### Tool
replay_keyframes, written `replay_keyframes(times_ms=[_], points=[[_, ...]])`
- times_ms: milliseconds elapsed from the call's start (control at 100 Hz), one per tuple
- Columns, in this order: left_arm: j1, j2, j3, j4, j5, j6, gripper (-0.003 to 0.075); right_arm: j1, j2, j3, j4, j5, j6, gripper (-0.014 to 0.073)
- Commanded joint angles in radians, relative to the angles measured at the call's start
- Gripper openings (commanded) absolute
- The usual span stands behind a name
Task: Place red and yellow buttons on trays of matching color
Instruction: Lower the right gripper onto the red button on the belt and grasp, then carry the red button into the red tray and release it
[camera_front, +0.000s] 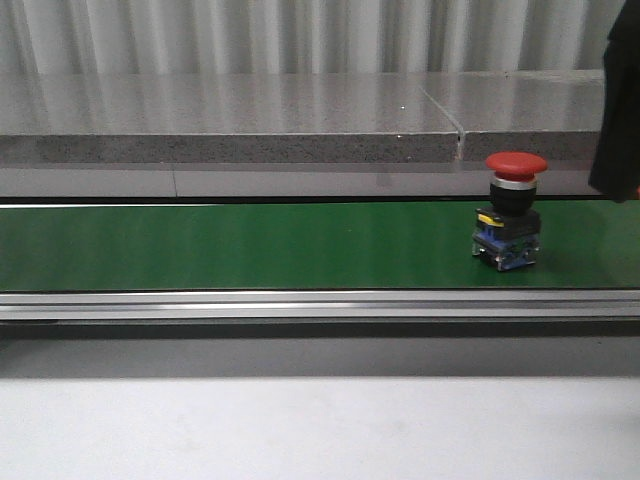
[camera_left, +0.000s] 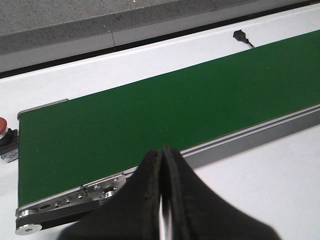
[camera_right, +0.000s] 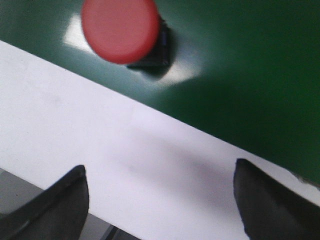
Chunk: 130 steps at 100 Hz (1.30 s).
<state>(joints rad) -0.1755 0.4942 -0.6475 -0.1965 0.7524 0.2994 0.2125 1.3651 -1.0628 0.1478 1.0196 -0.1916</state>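
Note:
A red mushroom button (camera_front: 515, 165) on a black and blue switch body stands upright on the green conveyor belt (camera_front: 250, 245) at the right. It shows in the right wrist view (camera_right: 120, 30), and another red one shows at the edge of the left wrist view (camera_left: 3, 129). My right gripper (camera_right: 160, 195) is open and empty, above the white surface beside the belt, apart from the button; its dark arm (camera_front: 620, 110) shows at the front view's right edge. My left gripper (camera_left: 162, 165) is shut and empty, over the belt's near rail. No yellow button and no trays are in view.
The belt's metal rail (camera_front: 320, 303) runs along the near side, with white table (camera_front: 320, 430) in front. A grey stone ledge (camera_front: 230, 125) lies behind the belt. A black cable plug (camera_left: 241, 36) lies on the white surface by the belt.

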Motion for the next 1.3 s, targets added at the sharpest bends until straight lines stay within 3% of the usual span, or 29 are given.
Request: replay_keyframes(times_ms=[0,410,480,650,790,1100,1290], points=[[-0.008,0.007,-0.027,-0.024,-0.068,-0.007,-0.0021,0.021,0.018,-0.054,0.001,-0.052,-0.023,0.0593],[-0.008,0.007,-0.027,-0.024,-0.068,-0.007,-0.0021,0.023,0.189,-0.207,0.001,-0.105,-0.023,0.0582],[-0.008,0.007,-0.027,-0.024,-0.068,-0.007,-0.0021,0.023,0.195,-0.209,0.001,-0.105,-0.023,0.0524],[-0.008,0.007,-0.027,-0.024,-0.068,-0.007,-0.0021,0.023,0.195,-0.209,0.000,-0.094,-0.023,0.0258],[-0.008,0.007,-0.027,-0.024,-0.068,-0.007,-0.0021,0.023,0.194,-0.210,0.000,-0.101,-0.023,0.0145],[-0.008,0.007,-0.027,-0.024,-0.068,-0.007,-0.0021,0.004,0.132,-0.216,0.000,-0.156,-0.017,0.0129],[-0.008,0.007,-0.027,-0.024,-0.068,-0.007,-0.0021,-0.070,0.072,-0.216,0.000,-0.169,-0.015,0.0129]])
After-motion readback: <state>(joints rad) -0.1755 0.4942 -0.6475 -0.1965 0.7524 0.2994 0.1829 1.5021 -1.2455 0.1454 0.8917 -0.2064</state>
